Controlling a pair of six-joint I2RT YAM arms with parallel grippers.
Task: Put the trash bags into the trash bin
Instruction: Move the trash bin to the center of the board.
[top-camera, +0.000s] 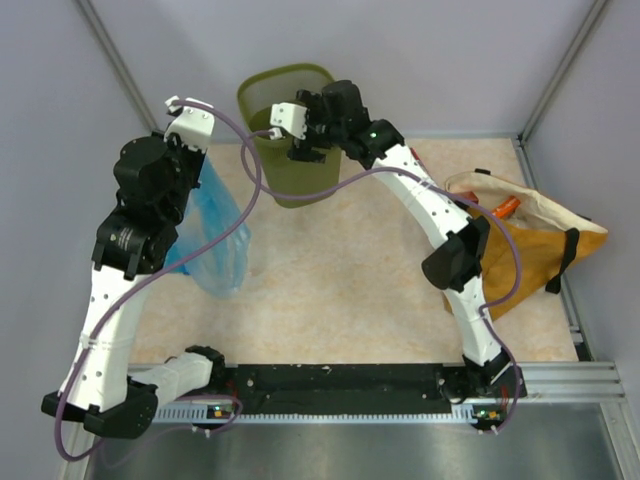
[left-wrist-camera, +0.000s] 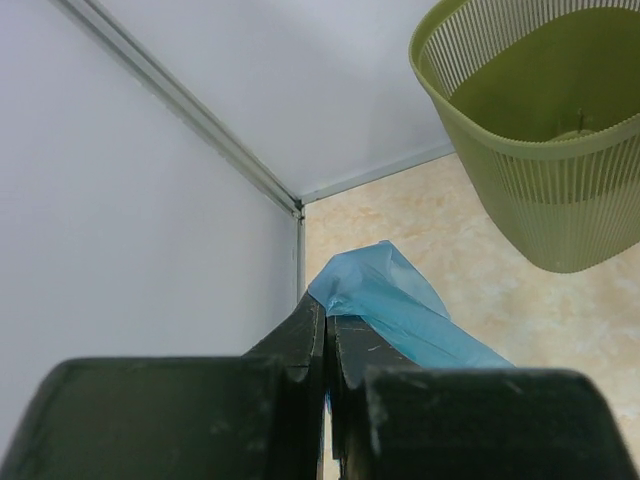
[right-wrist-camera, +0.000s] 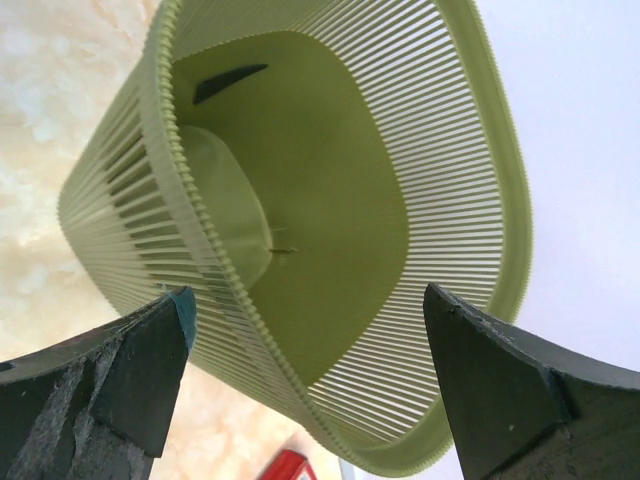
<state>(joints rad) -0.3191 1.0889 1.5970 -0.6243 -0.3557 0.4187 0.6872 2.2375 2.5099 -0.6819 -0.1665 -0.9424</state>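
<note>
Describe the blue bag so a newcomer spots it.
Find the olive-green slatted trash bin at the back. Left of it, a light-blue plastic bag hangs from the left gripper. Only it is translucent film; the mustard-orange sack is opaque.

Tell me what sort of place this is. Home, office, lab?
Probably a lab robot test cell, not a real room: blank panel walls on aluminium framing box in a tabletop holding staged props, a trash bin, trash bag and orange sack.

Top of trash bag (top-camera: 216, 246) hidden behind left arm (top-camera: 140, 212)
</note>
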